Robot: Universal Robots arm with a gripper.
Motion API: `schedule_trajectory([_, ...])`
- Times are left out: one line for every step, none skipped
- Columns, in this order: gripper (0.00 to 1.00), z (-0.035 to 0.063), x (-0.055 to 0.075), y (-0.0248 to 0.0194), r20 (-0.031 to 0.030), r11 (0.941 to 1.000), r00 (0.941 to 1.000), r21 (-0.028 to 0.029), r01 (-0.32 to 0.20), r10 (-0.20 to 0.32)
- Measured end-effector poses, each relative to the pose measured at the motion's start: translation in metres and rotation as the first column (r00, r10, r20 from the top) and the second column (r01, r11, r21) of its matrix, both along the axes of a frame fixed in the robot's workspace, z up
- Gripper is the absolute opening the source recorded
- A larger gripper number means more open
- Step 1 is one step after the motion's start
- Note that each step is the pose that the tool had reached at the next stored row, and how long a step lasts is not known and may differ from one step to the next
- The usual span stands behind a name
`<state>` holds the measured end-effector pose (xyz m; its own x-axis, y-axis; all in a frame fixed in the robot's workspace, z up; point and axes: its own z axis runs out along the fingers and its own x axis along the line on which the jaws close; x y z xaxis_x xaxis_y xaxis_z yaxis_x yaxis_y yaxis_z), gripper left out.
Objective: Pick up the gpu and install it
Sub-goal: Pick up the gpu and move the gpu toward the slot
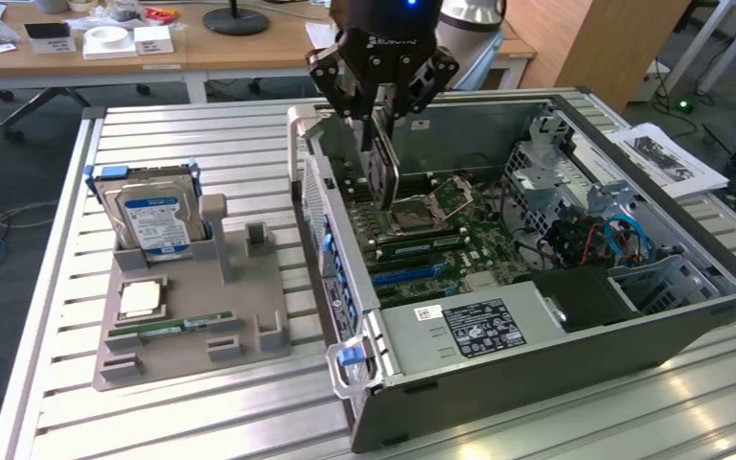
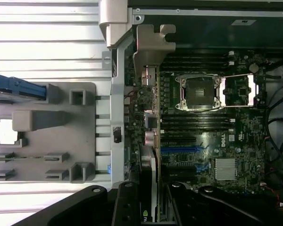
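My gripper [image 1: 381, 117] hangs over the open computer case [image 1: 675, 331], shut on the gpu [image 1: 382, 177]. The card hangs on edge from the fingers, about level with the rim of the case or higher, beside its rear wall and above the motherboard [image 1: 451, 240]. In the wrist view the gpu [image 2: 153, 122] runs edge-on from my gripper [image 2: 149, 200], with its silver end bracket [image 2: 150, 44] at the far end by the case's rear wall. The card lies over the board's edge beside the blue slots [image 2: 179, 149]. Its lower edge does not touch a slot.
A grey holder tray [image 1: 189, 355] stands at the exterior view's left of the case with a blue-labelled hard drive [image 1: 153, 220], a processor chip [image 1: 139, 298] and a memory stick [image 1: 170, 327]. Inside the case are the open processor socket [image 1: 420, 213], a power supply [image 1: 471, 326] and cables [image 1: 598, 240].
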<state>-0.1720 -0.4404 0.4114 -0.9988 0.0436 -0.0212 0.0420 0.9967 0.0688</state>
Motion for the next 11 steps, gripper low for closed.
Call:
schedule_trajectory([0.27, 0.0, 0.003, 0.0, 0.0, 1.0, 1.0, 0.0008, 0.0, 0.0])
schedule_trajectory([0.27, 0.0, 0.007, 0.0, 0.0, 1.0, 1.0, 0.0017, 0.0, 0.0])
schedule_trajectory([0.27, 0.0, 0.01, 0.0001, 0.0, 1.0, 1.0, 0.0026, 0.0, 0.0])
schedule_trajectory([0.27, 0.0, 0.014, 0.0002, 0.0, 1.0, 1.0, 0.0035, 0.0, 0.0])
schedule_trajectory([0.27, 0.0, 0.017, 0.0002, 0.0, 1.0, 1.0, 0.0042, 0.0, 0.0])
schedule_trajectory([0.27, 0.0, 0.02, 0.0003, 0.0, 1.0, 1.0, 0.0049, 0.0, 0.0])
schedule_trajectory([0.27, 0.0001, 0.023, 0.0003, -0.0001, 1.0, 1.0, 0.0055, 0.0, 0.0])
schedule_trajectory([0.27, 0.0001, 0.026, 0.0004, -0.0001, 1.0, 1.0, 0.0062, 0.0, 0.0])
schedule_trajectory([0.27, 0.0001, 0.028, 0.0005, -0.0001, 1.0, 1.0, 0.0068, 0.0, 0.0])
schedule_trajectory([0.27, 0.0001, 0.031, 0.0006, -0.0001, 1.0, 1.0, 0.0075, 0.0, 0.0])
schedule_trajectory([0.27, 0.0, 0.034, 0.0007, -0.0001, 1.0, 1.0, 0.0082, 0.0, 0.0])
